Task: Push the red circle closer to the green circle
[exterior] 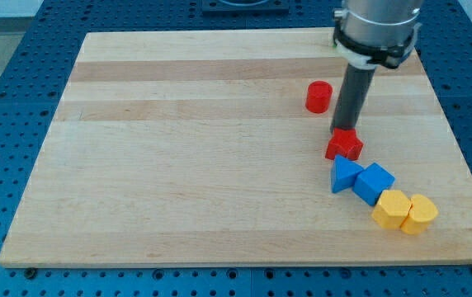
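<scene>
In the camera view, my tip (345, 130) stands just above the red star-shaped block (344, 146), touching or almost touching it. The red circle (319, 96) lies near, up and to the view's left of the tip, on the desk (178, 165). I see a bit of the green circle at the top, mostly hidden behind my arm, so the push direction is up the view; a wrong sweep may shove the red star into the blue blocks (361, 179) instead. This rig has no gripper, only the rod.

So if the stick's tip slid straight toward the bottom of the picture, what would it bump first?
My tip is right at the top edge of the red star-shaped block, so it would probably hit that first. The blue blocks lie beyond it.
</scene>
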`<control>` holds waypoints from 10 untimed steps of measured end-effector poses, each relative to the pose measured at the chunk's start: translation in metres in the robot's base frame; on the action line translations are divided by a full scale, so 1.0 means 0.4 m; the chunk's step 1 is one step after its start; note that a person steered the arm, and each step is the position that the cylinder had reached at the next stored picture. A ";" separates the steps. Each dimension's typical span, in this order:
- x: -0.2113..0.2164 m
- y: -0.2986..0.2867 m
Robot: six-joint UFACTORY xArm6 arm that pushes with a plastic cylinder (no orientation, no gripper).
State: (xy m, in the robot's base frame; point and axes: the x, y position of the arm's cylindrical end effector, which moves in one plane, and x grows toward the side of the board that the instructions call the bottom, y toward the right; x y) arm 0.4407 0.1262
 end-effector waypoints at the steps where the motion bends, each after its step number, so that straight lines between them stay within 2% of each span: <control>1: 0.000 -0.100; 2: -0.012 -0.186; 3: -0.033 -0.209; 5: -0.153 -0.072; 8: -0.171 0.137; 10: -0.251 0.158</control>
State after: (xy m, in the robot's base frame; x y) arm 0.3405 0.1896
